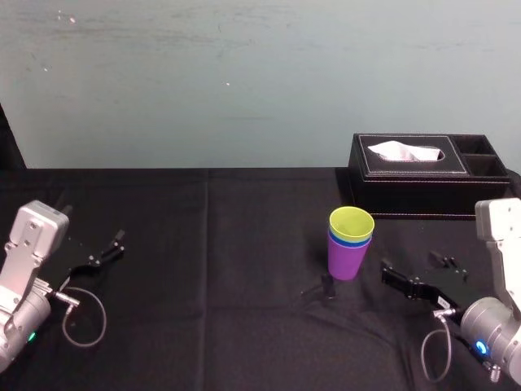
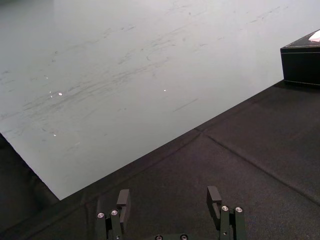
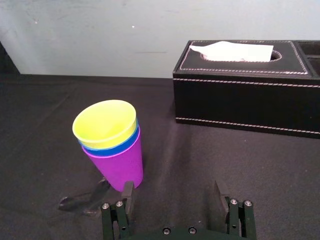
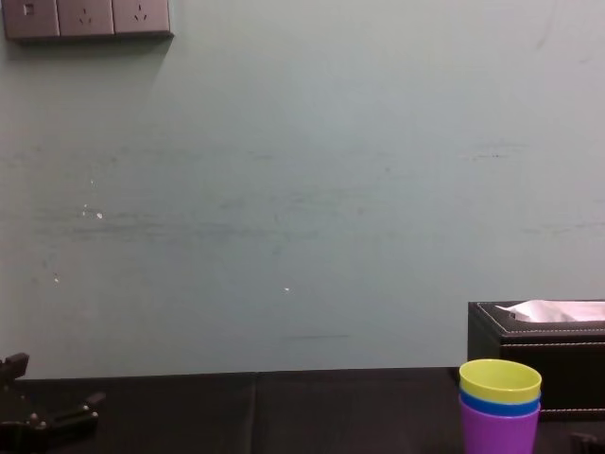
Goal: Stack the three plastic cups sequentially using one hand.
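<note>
Your right gripper (image 3: 173,194) sits wide open and empty, just short of the stack. Back it off straight so nothing clips the purple cup (image 3: 116,169). The blue cup (image 3: 119,145) and yellow-green cup (image 3: 105,122) nest inside it on the bench (image 3: 210,155), before the tissue box (image 3: 245,100). The left gripper (image 2: 168,197) rests open, parked far left.

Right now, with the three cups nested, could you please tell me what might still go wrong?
1. The right pincer stands open close beside the purple cup; a sideways swing when it pulls back could clip the cup and topple the stack.
2. The stack rests on the purple cup's narrow base, with the blue cup and yellow-green cup nested above, so it looks top-heavy; a small knock might tip it.
The left pincer is parked open at the far left.
</note>
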### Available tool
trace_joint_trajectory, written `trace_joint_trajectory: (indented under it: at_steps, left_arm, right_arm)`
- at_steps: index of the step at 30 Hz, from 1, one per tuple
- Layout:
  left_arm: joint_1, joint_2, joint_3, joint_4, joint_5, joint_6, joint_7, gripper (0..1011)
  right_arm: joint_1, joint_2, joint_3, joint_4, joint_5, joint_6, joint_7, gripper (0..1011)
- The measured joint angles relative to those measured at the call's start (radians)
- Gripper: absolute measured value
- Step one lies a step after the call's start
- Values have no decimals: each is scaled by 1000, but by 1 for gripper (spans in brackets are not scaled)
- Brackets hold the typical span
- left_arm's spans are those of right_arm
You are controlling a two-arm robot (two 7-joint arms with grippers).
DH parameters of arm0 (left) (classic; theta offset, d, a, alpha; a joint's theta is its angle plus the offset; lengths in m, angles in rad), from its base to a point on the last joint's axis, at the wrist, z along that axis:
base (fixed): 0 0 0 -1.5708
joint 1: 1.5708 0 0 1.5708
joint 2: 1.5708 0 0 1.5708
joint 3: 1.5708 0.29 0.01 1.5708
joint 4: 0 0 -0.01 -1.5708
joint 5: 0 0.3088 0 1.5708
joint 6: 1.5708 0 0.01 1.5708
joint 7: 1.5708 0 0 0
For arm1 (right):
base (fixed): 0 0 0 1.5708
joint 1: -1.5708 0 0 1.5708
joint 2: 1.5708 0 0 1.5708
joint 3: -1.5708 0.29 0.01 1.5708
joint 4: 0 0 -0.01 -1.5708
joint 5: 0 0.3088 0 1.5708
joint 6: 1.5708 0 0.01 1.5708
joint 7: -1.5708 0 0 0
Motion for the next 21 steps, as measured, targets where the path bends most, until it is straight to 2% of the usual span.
trace_joint_trajectory:
  at_steps: [21]
  left_arm:
    - [0,0,0,0,0,0,0,1000]
  right_arm:
    - [-1,1,2,-6,3,-2,0,1003]
